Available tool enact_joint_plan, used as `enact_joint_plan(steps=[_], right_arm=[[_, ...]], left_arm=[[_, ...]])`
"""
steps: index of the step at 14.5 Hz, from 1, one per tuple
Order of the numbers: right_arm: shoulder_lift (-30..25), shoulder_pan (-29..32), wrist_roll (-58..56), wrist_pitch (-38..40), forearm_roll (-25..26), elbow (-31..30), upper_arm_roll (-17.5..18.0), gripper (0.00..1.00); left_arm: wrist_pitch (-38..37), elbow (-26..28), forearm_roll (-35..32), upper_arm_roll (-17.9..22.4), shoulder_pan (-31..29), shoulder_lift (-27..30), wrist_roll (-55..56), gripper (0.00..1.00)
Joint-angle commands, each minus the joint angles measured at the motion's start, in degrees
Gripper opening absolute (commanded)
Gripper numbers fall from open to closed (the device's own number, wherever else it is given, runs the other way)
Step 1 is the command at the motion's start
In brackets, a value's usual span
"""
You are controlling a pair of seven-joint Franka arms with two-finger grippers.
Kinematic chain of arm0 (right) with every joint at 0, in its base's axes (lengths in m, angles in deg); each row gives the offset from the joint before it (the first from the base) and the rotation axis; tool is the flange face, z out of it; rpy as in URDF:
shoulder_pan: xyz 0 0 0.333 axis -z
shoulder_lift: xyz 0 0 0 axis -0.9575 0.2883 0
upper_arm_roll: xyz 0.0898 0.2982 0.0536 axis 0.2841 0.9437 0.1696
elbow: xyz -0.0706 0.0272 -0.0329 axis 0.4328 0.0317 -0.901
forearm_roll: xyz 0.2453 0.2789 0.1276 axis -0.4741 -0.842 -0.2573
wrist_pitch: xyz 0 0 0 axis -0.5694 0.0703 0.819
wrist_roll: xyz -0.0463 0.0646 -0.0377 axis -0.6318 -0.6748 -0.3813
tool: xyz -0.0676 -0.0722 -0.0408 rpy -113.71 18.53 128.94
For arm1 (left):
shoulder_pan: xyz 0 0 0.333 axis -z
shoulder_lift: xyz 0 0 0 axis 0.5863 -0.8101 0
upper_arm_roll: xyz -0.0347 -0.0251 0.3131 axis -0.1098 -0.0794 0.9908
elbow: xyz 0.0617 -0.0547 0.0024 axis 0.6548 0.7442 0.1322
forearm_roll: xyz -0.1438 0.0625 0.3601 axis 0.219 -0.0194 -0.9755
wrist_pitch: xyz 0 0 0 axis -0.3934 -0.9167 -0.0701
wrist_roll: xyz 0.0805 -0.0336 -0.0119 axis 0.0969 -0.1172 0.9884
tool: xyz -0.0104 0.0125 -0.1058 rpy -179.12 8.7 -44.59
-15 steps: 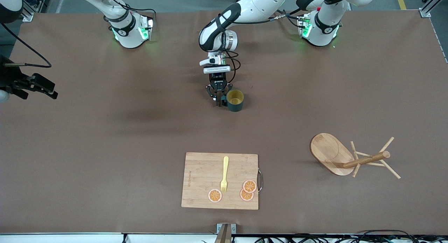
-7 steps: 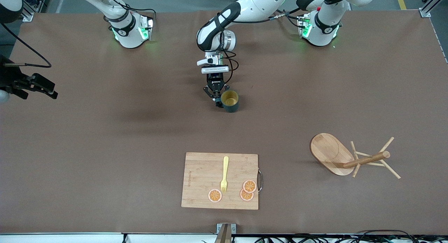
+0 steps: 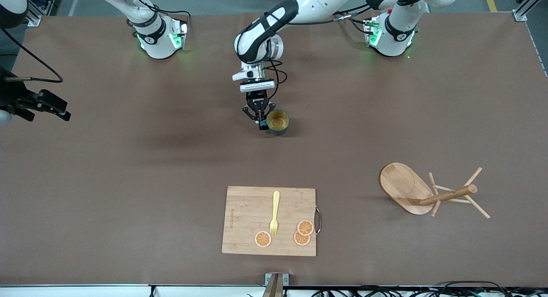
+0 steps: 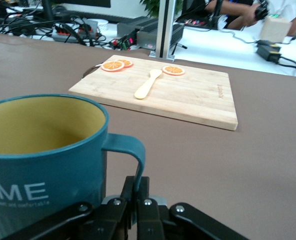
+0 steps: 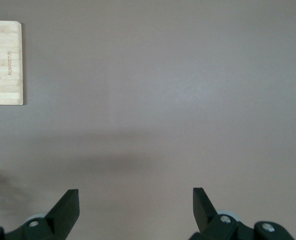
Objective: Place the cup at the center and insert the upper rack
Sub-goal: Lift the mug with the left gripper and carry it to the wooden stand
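My left gripper (image 3: 262,125) was clenched on the handle of the cup (image 3: 278,122), which sat near the table (image 3: 128,181) middle, farther from the front camera than the cutting board (image 3: 248,220). The rack (image 3: 428,194) lay tipped toward the table's end on my left. My right gripper (image 5: 136,204) hung released over bare table, waiting.
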Motion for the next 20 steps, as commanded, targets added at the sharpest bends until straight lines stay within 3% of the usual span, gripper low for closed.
enact_joint_plan(steps=[1,7,10,15,18,20], right_arm=[[-0.9,-0.3,-0.2,0.3,0.9,-0.5,-0.1,1.00],[-0.9,-0.4,-0.3,0.3,0.9,-0.5,0.0,1.00],[-0.9,-0.6,-0.3,0.2,0.9,-0.5,0.1,1.00],[-0.9,-0.4,-0.3,0.3,0.9,-0.5,0.1,1.00],[-0.9,-0.5,-0.3,0.3,0.8,-0.5,0.1,1.00],[-0.9,-0.6,-0.3,0.3,0.8,-0.5,0.2,1.00]], left_arm=[[2.0,-2.9,8.5,-0.5,-1.5,3.3,-7.4,0.00],[7.3,-10.9,31.0,-0.5,-8.3,12.7,-15.5,0.00],[10.8,-12.1,40.5,-0.5,-13.7,16.9,-15.3,0.00],[20.2,-11.9,55.1,-0.5,-25.0,21.8,-15.5,0.00],[23.6,-10.0,58.8,-0.8,-31.0,24.5,-16.0,0.00],[28.8,-6.7,62.1,-3.3,-36.9,26.7,-18.4,0.00]])
